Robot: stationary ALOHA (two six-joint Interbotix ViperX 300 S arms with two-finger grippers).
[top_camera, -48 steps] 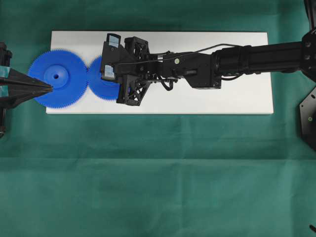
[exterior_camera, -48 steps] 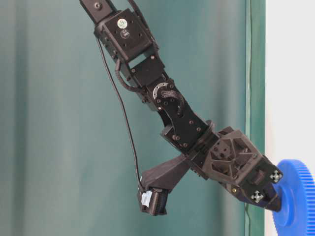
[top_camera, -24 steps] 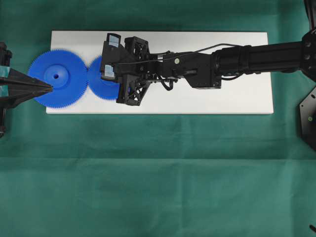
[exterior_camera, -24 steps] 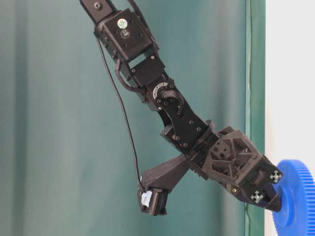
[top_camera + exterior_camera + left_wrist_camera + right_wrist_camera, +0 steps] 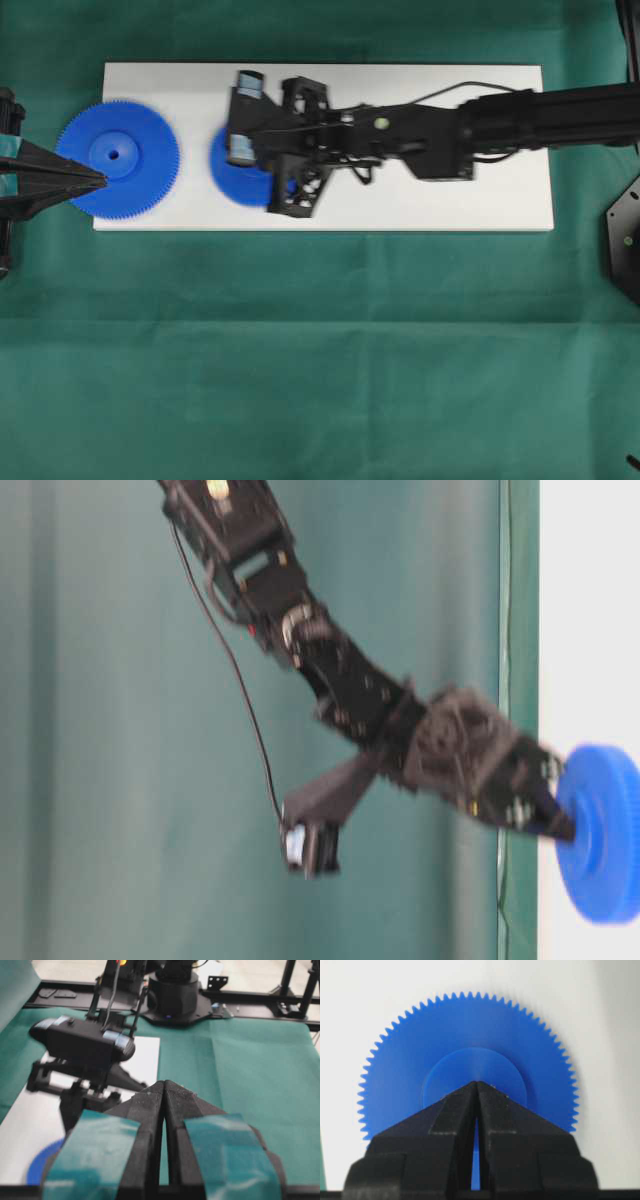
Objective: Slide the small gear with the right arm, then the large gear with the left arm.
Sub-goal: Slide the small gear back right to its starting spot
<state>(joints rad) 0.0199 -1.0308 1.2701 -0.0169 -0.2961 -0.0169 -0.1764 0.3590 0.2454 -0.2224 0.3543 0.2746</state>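
- The small gear (image 5: 238, 168) is seen lying flat on the white board (image 5: 480, 205), which rests on the green cloth of the table (image 5: 320, 350).
- A clear strip of bare board is seen between the small gear and the large gear (image 5: 118, 158); the two are not touching.
- The large gear is placed at the board's left end in the overhead view, with part of its rim reaching past the board's edge over the cloth.
- The right arm (image 5: 520, 115) is stretched along the board from the right, and its pincer (image 5: 476, 1084) is pressed together to a point on the raised hub of the small gear (image 5: 470, 1050).
- In the right wrist view the pincer tips are seen resting at the hub's middle, nothing being gripped between them.
- The right arm (image 5: 350, 690) and the small gear (image 5: 600, 830) are rendered blurred in the table-level view.
- The left pincer (image 5: 100, 180) is pressed together as well, its tip lying over the large gear, close to its hub; whether it touches cannot be told.
- In the left wrist view the teal-taped fingers (image 5: 145, 1110) are seen closed against each other.
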